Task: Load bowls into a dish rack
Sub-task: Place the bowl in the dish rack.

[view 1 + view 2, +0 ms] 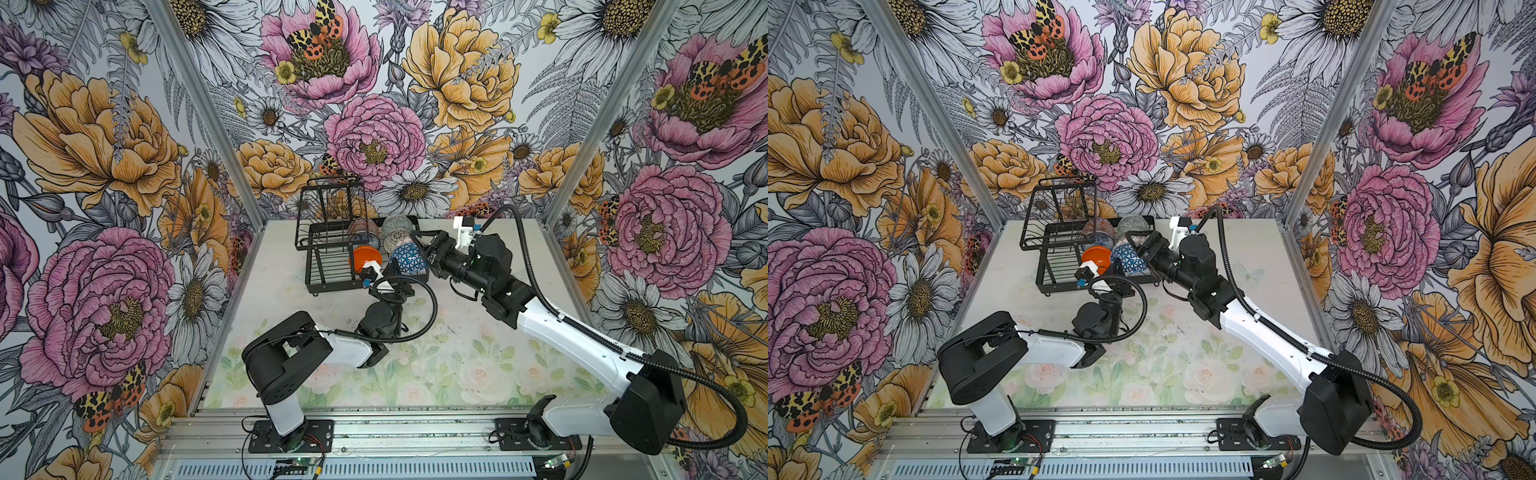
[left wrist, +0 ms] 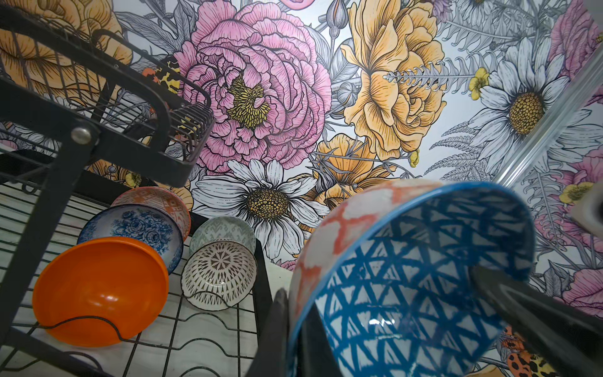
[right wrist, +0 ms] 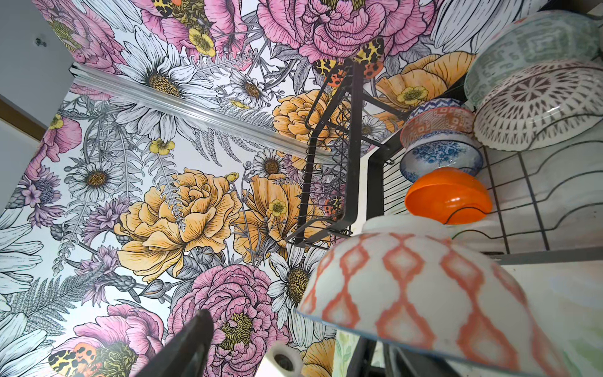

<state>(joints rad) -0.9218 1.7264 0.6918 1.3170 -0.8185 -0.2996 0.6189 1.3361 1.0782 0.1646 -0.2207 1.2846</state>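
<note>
**Bowl gripped at the rack's near corner, five more racked**

Bowl number six, the dark blue geometric bowl [image 1: 408, 257], stands on edge at the near right corner of the dish rack [image 1: 328, 272]. Its blue patterned inside faces the left arm and its orange-and-white outside faces the right arm. The left gripper [image 1: 392, 274] meets it from the front and below. In the left wrist view its fingers [image 2: 270, 346] are pressed together on the bowl's rim, one on each face of the wall.

The right gripper [image 1: 422, 251] reaches in from the right with its fingers well apart. One finger [image 3: 186, 349] shows clear of the bowl in the right wrist view. In the left wrist view a dark finger lies inside the bowl, so the wall appears to sit between the jaws unpinched. Whether the bowl rests on the rack's wires I cannot tell.

Five other bowls stand on edge in the low tray, in two rows. The left row runs back to front:
- the orange-white bowl [image 1: 360, 227]
- the blue-white floral bowl [image 1: 368, 240]
- the plain orange bowl [image 1: 365, 257]

These three are packed close together. In the right row the pale green-grey bowl [image 1: 397, 224] stands behind the black-white lattice bowl [image 1: 397, 242], which is just behind the held bowl.

The raised basket tier [image 1: 304, 212] stands at the rack's left end. The rack sits at the back of the table [image 1: 415, 365], close to the flowered wall.
</note>
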